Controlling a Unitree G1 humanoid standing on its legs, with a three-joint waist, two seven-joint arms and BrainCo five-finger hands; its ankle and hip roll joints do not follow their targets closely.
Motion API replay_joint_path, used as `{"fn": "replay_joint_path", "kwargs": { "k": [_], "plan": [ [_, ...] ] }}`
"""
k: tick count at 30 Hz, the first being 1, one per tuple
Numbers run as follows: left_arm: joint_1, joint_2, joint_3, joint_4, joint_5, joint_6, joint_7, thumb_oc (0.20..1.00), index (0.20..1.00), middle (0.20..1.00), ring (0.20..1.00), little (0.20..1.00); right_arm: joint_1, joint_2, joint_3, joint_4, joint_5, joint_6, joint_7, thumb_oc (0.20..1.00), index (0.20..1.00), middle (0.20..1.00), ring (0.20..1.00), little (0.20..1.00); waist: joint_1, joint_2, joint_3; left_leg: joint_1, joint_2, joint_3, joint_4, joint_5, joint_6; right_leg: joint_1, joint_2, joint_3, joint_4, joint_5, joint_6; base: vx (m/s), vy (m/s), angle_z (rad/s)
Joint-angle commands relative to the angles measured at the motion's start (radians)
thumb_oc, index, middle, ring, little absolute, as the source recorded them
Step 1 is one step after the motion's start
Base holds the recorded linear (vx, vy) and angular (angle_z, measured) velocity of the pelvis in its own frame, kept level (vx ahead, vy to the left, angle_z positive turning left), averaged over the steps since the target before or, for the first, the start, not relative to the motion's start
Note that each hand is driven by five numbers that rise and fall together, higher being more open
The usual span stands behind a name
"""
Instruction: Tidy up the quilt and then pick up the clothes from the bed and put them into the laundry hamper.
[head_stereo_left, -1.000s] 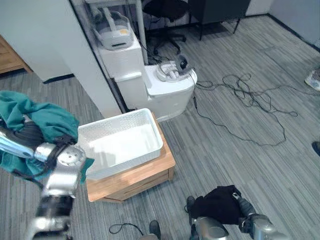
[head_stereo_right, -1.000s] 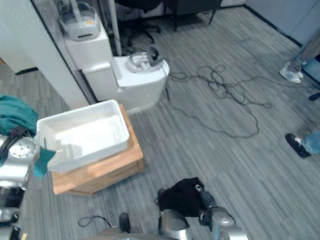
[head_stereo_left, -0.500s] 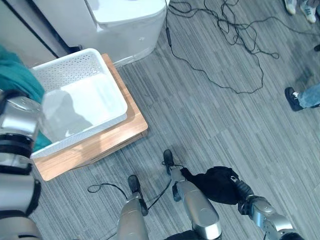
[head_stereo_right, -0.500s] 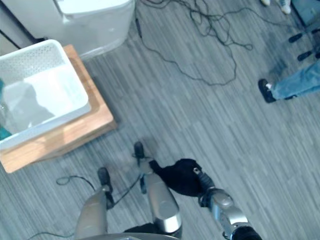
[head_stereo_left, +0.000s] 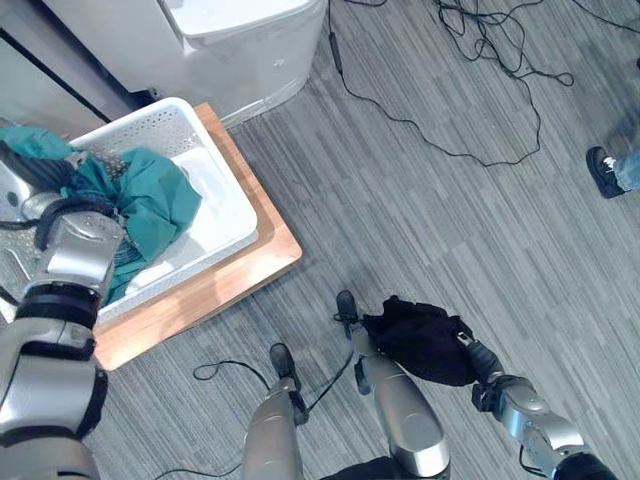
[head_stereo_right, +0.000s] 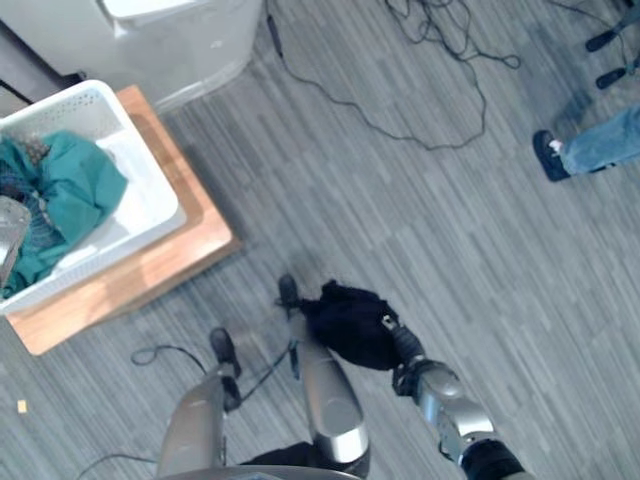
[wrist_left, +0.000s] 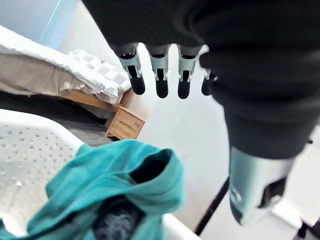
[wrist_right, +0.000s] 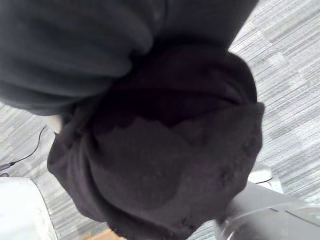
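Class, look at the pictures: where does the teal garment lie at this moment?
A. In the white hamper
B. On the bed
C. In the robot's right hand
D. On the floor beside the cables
A: the teal garment lies inside the white hamper, below the open left hand, while the right hand carries a black garment.

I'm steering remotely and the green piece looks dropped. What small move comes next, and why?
Probably swing the right robot hand toward the white hamper. The teal garment already lies inside it, with the left robot hand open above, while the black garment is bunched at the right hand, low and well away from the hamper.
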Motion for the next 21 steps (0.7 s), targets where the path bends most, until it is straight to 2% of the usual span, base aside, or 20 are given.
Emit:
{"fn": "replay_joint_path", "kwargs": {
  "k": [1,2,3,5,6,7,8,9,10,11,12,14,15,17,18,19,20,21],
  "plan": [
    [0.028,-0.015,0.088,-0.061,-0.032,-0.188,0.107,1.000,1.000,1.000,1.000,1.000,0.030,-0.033,-0.065,-0.031,0.022,-0.076,-0.038,0.200,0.200,0.200,0.200,0.200,0.023,0.045,-0.015,-0.001,0.036,-0.019,-0.178,0.111,0.005,0.096,-0.049,-0.015,0.021,-0.208,0.071,0.02,-0.051,-0.04],
    [0.085,-0.056,0.139,-0.105,-0.028,-0.245,0.125,1.000,1.000,1.000,1.000,1.000,0.038,-0.019,-0.080,-0.027,0.018,-0.104,-0.054,0.200,0.200,0.200,0.200,0.200,0.030,0.048,-0.028,0.009,0.032,-0.029,-0.178,0.107,0.006,0.107,-0.050,-0.017,0.020,-0.212,0.070,0.03,-0.080,-0.05],
    [0.175,-0.124,0.203,-0.177,-0.037,-0.329,0.160,1.000,1.000,1.000,1.000,1.000,0.048,-0.007,-0.103,-0.032,0.007,-0.145,-0.084,0.200,0.200,0.200,0.200,0.200,0.042,0.053,-0.050,0.021,0.027,-0.046,-0.175,0.102,0.008,0.123,-0.052,-0.021,0.020,-0.218,0.067,0.06,-0.077,-0.03],
    [0.256,-0.179,0.257,-0.250,-0.039,-0.359,0.164,1.000,1.000,1.000,1.000,1.000,0.053,0.002,-0.125,-0.036,-0.009,-0.180,-0.103,0.200,0.200,0.200,0.200,0.200,0.054,0.058,-0.064,0.033,0.021,-0.059,-0.173,0.097,0.010,0.138,-0.053,-0.024,0.020,-0.222,0.066,0.04,-0.055,-0.01],
    [0.391,-0.284,0.304,-0.355,-0.021,-0.391,0.185,1.000,1.000,1.000,1.000,1.000,0.058,0.012,-0.160,-0.061,-0.035,-0.216,-0.134,0.200,0.200,0.200,0.200,0.200,0.076,0.063,-0.086,0.051,0.012,-0.084,-0.165,0.086,0.013,0.165,-0.054,-0.030,0.021,-0.232,0.064,0.03,-0.061,0.11],
    [0.480,-0.360,0.314,-0.411,-0.037,-0.386,0.203,1.000,1.000,1.000,1.000,1.000,0.060,0.018,-0.186,-0.083,-0.081,-0.268,-0.155,0.200,0.200,0.200,0.200,0.200,0.092,0.067,-0.109,0.061,0.006,-0.101,-0.160,0.084,0.015,0.179,-0.054,-0.034,0.023,-0.235,0.062,0.05,-0.064,0.12],
    [0.522,-0.404,0.314,-0.423,-0.022,-0.390,0.205,1.000,1.000,1.000,1.000,1.000,0.054,0.021,-0.199,-0.098,-0.099,-0.278,-0.168,0.200,0.200,0.200,0.200,0.200,0.103,0.067,-0.119,0.064,0.003,-0.111,-0.155,0.081,0.016,0.186,-0.054,-0.035,0.025,-0.237,0.061,0.02,-0.062,0.24],
    [0.586,-0.459,0.317,-0.429,-0.033,-0.367,0.202,1.000,1.000,1.000,1.000,1.000,0.043,0.018,-0.223,-0.131,-0.131,-0.309,-0.181,0.200,0.200,0.200,0.200,0.200,0.119,0.066,-0.137,0.074,0.000,-0.124,-0.146,0.074,0.019,0.204,-0.055,-0.039,0.027,-0.241,0.060,0.02,-0.054,0.20],
    [0.610,-0.475,0.315,-0.424,-0.037,-0.370,0.197,1.000,1.000,1.000,1.000,1.000,0.036,0.016,-0.231,-0.141,-0.136,-0.303,-0.186,0.200,0.200,0.200,0.200,0.200,0.126,0.065,-0.143,0.077,-0.001,-0.128,-0.143,0.071,0.019,0.209,-0.055,-0.042,0.027,-0.243,0.060,0.04,-0.092,0.28],
    [0.677,-0.526,0.308,-0.380,-0.082,-0.344,0.187,1.000,1.000,1.000,1.000,1.000,0.005,0.005,-0.257,-0.181,-0.172,-0.314,-0.196,0.200,0.200,0.200,0.200,0.200,0.151,0.058,-0.165,0.089,-0.002,-0.142,-0.127,0.059,0.020,0.232,-0.057,-0.049,0.030,-0.248,0.058,0.07,-0.096,0.19],
    [0.713,-0.549,0.310,-0.348,-0.094,-0.353,0.173,1.000,1.000,1.000,1.000,1.000,-0.019,-0.008,-0.269,-0.198,-0.176,-0.298,-0.198,0.200,0.200,0.200,0.200,0.200,0.167,0.053,-0.172,0.101,-0.002,-0.148,-0.118,0.050,0.021,0.255,-0.057,-0.055,0.028,-0.252,0.057,0.09,-0.120,0.20],
    [0.772,-0.588,0.320,-0.255,-0.219,-0.339,0.130,1.000,1.000,1.000,1.000,1.000,-0.078,-0.041,-0.292,-0.229,-0.176,-0.267,-0.186,0.200,0.200,0.200,0.200,0.200,0.200,0.039,-0.200,0.111,-0.001,-0.154,-0.105,0.038,0.023,0.281,-0.060,-0.062,0.025,-0.254,0.058,0.11,-0.106,0.15],
    [0.811,-0.620,0.335,-0.097,-0.231,-0.356,0.093,1.000,1.000,1.000,1.000,1.000,-0.146,-0.077,-0.298,-0.255,-0.191,-0.216,-0.170,0.200,0.200,0.200,0.200,0.200,0.229,0.025,-0.214,0.131,0.003,-0.158,-0.090,0.022,0.024,0.317,-0.061,-0.070,0.021,-0.258,0.063,0.11,-0.096,0.09],
    [0.829,-0.638,0.352,0.012,-0.226,-0.346,0.058,1.000,1.000,1.000,1.000,1.000,-0.204,-0.101,-0.289,-0.266,-0.198,-0.176,-0.164,0.200,0.200,0.200,0.200,0.200,0.249,0.012,-0.227,0.138,0.006,-0.159,-0.085,0.020,0.024,0.331,-0.061,-0.076,0.019,-0.257,0.064,0.10,-0.085,0.19],
    [0.842,-0.639,0.355,0.102,-0.224,-0.330,0.026,1.000,1.000,1.000,1.000,1.000,-0.259,-0.116,-0.273,-0.276,-0.210,-0.133,-0.162,0.200,0.200,0.200,0.200,0.200,0.263,0.000,-0.234,0.150,0.012,-0.158,-0.082,0.016,0.022,0.348,-0.062,-0.085,0.016,-0.257,0.068,0.12,-0.083,0.42],
    [0.848,-0.637,0.353,0.171,-0.177,-0.263,0.017,1.000,1.000,1.000,1.000,1.000,-0.310,-0.130,-0.252,-0.282,-0.225,-0.104,-0.157,0.200,0.200,0.200,0.200,0.200,0.276,-0.009,-0.240,0.163,0.019,-0.156,-0.084,0.013,0.021,0.361,-0.063,-0.095,0.013,-0.257,0.071,0.11,-0.070,0.31],
    [0.850,-0.635,0.354,0.215,-0.144,-0.234,-0.001,1.000,1.000,1.000,1.000,1.000,-0.340,-0.136,-0.237,-0.285,-0.227,-0.081,-0.163,0.200,0.200,0.200,0.200,0.200,0.282,-0.013,-0.244,0.169,0.022,-0.155,-0.087,0.014,0.020,0.367,-0.063,-0.100,0.011,-0.255,0.072,0.12,-0.052,0.24],
    [0.853,-0.628,0.353,0.293,-0.076,-0.179,-0.022,1.000,1.000,1.000,1.000,1.000,-0.397,-0.142,-0.208,-0.280,-0.229,-0.051,-0.168,0.200,0.200,0.200,0.200,0.200,0.292,-0.020,-0.251,0.181,0.028,-0.155,-0.093,0.016,0.017,0.375,-0.063,-0.109,0.009,-0.253,0.075,0.13,-0.033,0.09]
  ]
}}
